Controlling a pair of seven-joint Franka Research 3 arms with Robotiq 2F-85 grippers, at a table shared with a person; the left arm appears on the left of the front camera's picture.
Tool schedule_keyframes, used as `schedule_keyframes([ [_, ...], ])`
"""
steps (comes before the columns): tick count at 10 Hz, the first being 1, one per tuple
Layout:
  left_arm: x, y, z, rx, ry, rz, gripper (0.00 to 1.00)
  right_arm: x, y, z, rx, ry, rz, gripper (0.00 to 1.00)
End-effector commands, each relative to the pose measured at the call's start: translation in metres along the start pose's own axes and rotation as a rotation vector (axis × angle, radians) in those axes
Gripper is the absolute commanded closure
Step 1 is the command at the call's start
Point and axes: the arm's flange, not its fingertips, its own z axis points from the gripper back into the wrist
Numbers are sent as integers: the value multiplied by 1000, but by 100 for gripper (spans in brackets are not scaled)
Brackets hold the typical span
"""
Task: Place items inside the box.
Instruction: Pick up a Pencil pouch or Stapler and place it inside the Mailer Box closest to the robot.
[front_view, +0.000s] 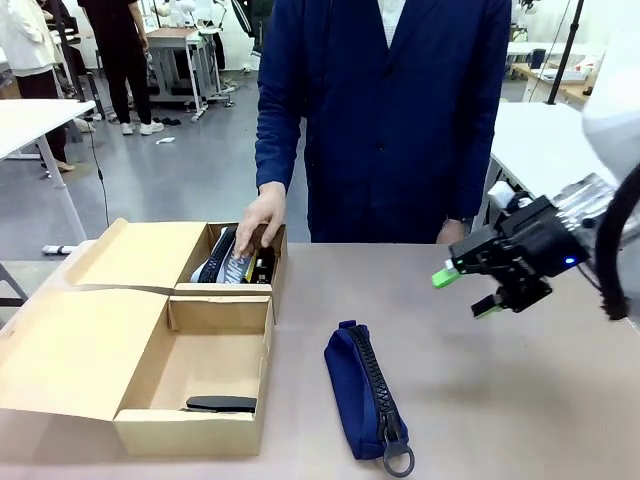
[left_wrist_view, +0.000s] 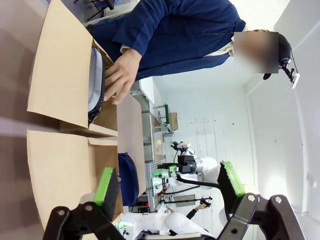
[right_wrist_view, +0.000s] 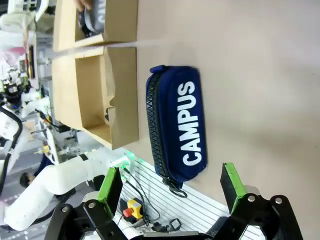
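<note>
Now, my right gripper spread empty at the right, I should lower onto the middle of the pouch lying near me, just right of the box, and pinch across its width.

**Robotics laboratory, open-plan hall**

Reference landmark: the beige work table. Beyond its far edge, a grey hard floor runs out to white tables, one to the far left and one to the far right. Farther back from the work table stands a metal equipment trolley, with people on foot beside it. Off the work table's near edge are a white robot arm and a yellow box with a red button, probably an emergency stop, though it is small in view.
</note>
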Motion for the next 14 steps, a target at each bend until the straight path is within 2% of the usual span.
schedule_keyframes([
  [1,-2,-1,0,-21,-6,-19,0,-5,14,-19,-16,13,27,0],
  [2,-2,-1,0,-21,-6,-19,0,-10,30,-34,-156,39,65,0],
  [4,-2,-1,0,-21,-6,-19,0,-34,68,-67,-313,8,72,0],
  [6,-2,-1,0,-21,-6,-19,0,-63,103,-108,-390,37,125,0],
  [8,-2,-1,0,-21,-6,-19,0,-77,124,-147,-465,56,179,0],
  [9,-2,-1,0,-21,-6,-19,0,-76,130,-171,-538,78,193,0],
  [11,-2,-1,0,-21,-6,-19,0,-66,123,-193,-631,50,146,0],
  [14,-2,-1,0,-21,-6,-19,0,-64,116,-202,-647,72,166,0],
])
